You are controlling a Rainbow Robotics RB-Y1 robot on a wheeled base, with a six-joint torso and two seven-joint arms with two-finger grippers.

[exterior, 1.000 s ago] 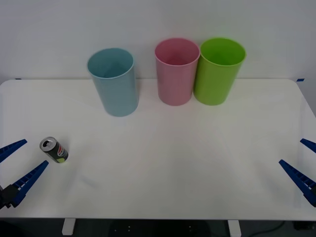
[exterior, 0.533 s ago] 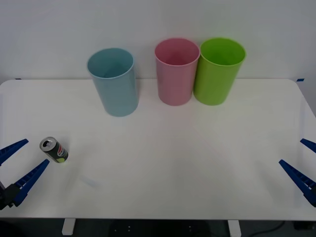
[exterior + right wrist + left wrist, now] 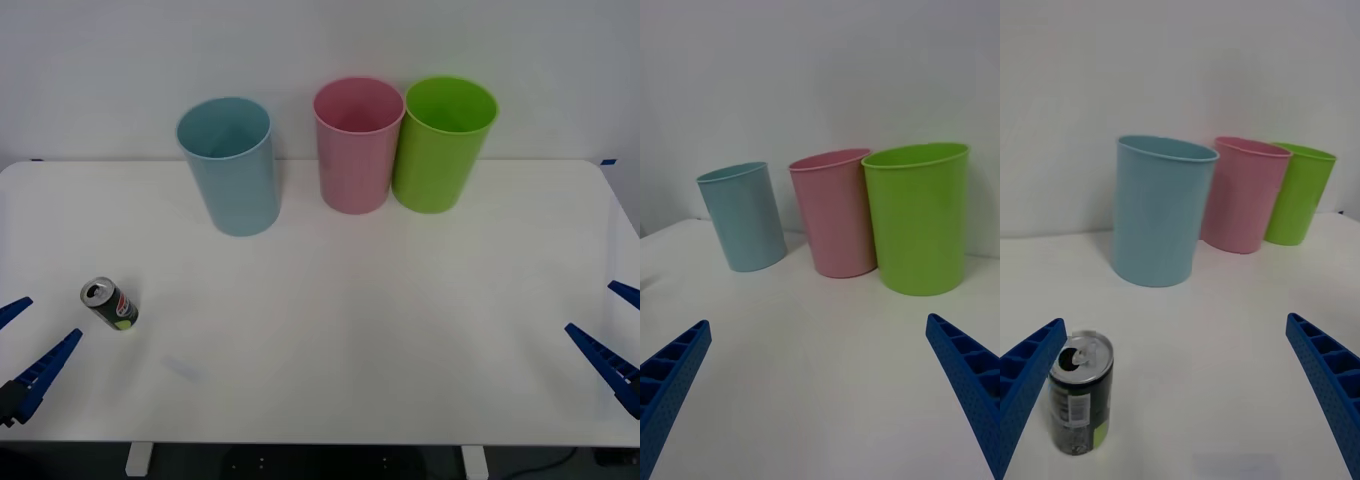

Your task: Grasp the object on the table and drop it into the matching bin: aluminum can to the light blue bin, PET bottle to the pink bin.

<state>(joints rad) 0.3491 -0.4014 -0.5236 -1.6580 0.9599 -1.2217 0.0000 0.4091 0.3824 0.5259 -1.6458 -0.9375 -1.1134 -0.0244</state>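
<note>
Lime green bin (image 3: 444,143) upright; white wall (image 3: 100,60) behind.

Three bins (image 3: 355,150), one can (image 3: 110,304), two end effectors (image 3: 22,345).

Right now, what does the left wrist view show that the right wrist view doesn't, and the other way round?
Left wrist: the aluminum can standing upright on the table, beyond the open left gripper fingers. Right wrist: the open right gripper over bare tabletop. Both: the light blue bin, the pink bin and the lime green bin.

Dark aluminum can (image 3: 110,305) stands upright, apparently opened.
</note>
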